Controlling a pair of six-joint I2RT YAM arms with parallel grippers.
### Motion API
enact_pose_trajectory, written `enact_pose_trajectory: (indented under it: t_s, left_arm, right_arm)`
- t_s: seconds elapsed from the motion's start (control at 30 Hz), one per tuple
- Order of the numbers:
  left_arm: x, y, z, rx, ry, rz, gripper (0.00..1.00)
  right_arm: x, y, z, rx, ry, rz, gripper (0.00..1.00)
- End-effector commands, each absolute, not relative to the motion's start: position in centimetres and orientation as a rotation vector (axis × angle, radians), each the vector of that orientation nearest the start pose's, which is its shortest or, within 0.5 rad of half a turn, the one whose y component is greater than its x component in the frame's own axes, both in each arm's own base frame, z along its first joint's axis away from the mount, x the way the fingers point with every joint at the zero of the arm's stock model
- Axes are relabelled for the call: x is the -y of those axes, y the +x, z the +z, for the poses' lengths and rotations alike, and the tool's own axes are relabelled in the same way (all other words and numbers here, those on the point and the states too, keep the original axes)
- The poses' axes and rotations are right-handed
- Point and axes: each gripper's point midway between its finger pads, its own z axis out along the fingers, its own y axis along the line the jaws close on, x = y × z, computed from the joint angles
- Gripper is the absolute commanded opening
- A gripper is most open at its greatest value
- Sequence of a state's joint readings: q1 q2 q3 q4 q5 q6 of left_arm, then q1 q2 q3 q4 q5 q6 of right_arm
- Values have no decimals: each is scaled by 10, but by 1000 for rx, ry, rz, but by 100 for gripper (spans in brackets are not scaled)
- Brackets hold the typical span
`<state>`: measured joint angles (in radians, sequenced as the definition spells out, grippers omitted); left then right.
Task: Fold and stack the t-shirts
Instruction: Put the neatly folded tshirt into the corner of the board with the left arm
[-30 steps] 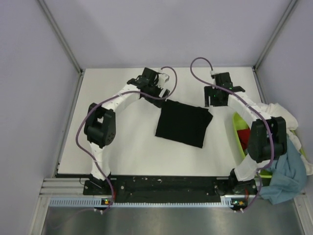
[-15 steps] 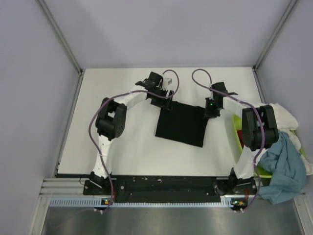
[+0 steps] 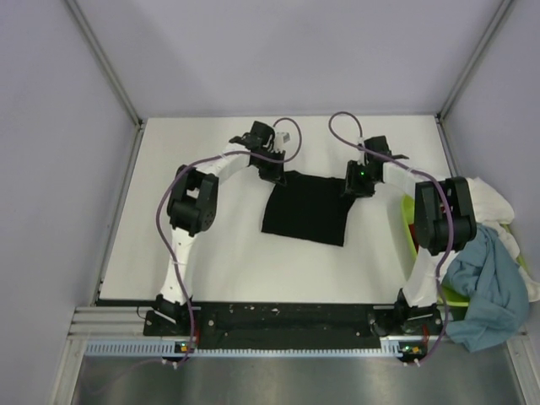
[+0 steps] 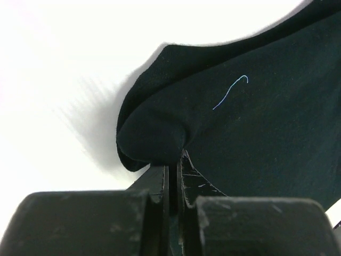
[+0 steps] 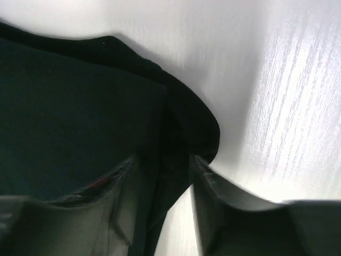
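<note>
- The surface [image 3: 211, 261] is a white board, matte and bare over most of its left half, closed in by pale lavender walls on the left, far and right sides (grey metal struts run up the two far corners).
- Along the near edge a black strip and a ribbed metal rail [image 3: 126, 321] carry both arm bases.
- The black t-shirt [image 3: 305, 209] lies folded near the middle of the surface, slightly towards the far side, well apart from the other clothes.
- It makes a four-sided patch nearly as deep as it is wide, so its long axis is weak; if anything it runs left to right, with the near edge sloping a little down towards the right.
- The left hand [image 3: 277, 173] is at the far left corner; in its wrist view the jaws are pressed together with a rounded bulge of black cloth [image 4: 256, 133] pinched at their tips.
- The right hand [image 3: 350, 187] is at the far right corner; its fingers [image 5: 128, 181] sit either side of the bunched shirt edge, and cloth fills the gap between them.
- At the right edge a lime-green basket [image 3: 411, 228] holds a red shirt [image 3: 419, 232], a white shirt [image 3: 485, 198] and a teal-blue shirt [image 3: 489, 291], the last spilling over its near side.
</note>
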<state>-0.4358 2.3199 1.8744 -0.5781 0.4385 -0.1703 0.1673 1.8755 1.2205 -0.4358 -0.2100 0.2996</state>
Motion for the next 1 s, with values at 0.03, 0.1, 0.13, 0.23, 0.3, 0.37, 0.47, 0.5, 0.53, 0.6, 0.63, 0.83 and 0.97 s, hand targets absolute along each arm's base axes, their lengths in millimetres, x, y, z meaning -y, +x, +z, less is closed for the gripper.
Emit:
enact_pose_trajectory:
  t_s: [0.03,0.1,0.13,0.23,0.3,0.37,0.47,0.5,0.53,0.6,0.63,0.83,0.97]
  left_arm:
    - [256,458,56,-2580,476,-724,0]
    - [234,457,58,-2584,479,-682,0]
    - [221,457,61,-2586,484,-648,0]
    - [176,452,63,-2614,528,-534,0]
    - [143,447,64,-2644,570,-448,0]
    - [102,446,63,-2669,563,-311,0]
    - [29,454,71,-2657,484,-85,0]
    - [5,455,72,-2663,447,-20,0]
    - [-20,457,74,-2663,405,31,0]
    - [-62,462,79,-2655,330,113,0]
    - [-86,466,83,-2638,292,155,0]
    - [-159,508,98,-2540,296,431,0]
    - [-175,552,113,-2447,274,503,0]
  right_arm:
    - [-119,417,92,-2523,3,441,68]
    - [-117,415,119,-2462,-41,434,89]
    - [-117,411,132,-2437,-58,433,99]
    - [-115,403,164,-2369,-91,429,99]
    - [-112,396,178,-2339,-109,418,99]
    - [-110,391,188,-2317,-124,405,99]
    - [-107,387,200,-2289,-156,382,99]
    - [-106,387,203,-2286,-162,373,99]
    - [-105,387,205,-2278,-170,357,99]
    - [-103,387,208,-2268,-176,335,99]
    - [-102,388,209,-2265,-180,328,99]
    - [-100,390,211,-2257,-197,307,99]
    - [-93,389,211,-2253,-192,261,99]
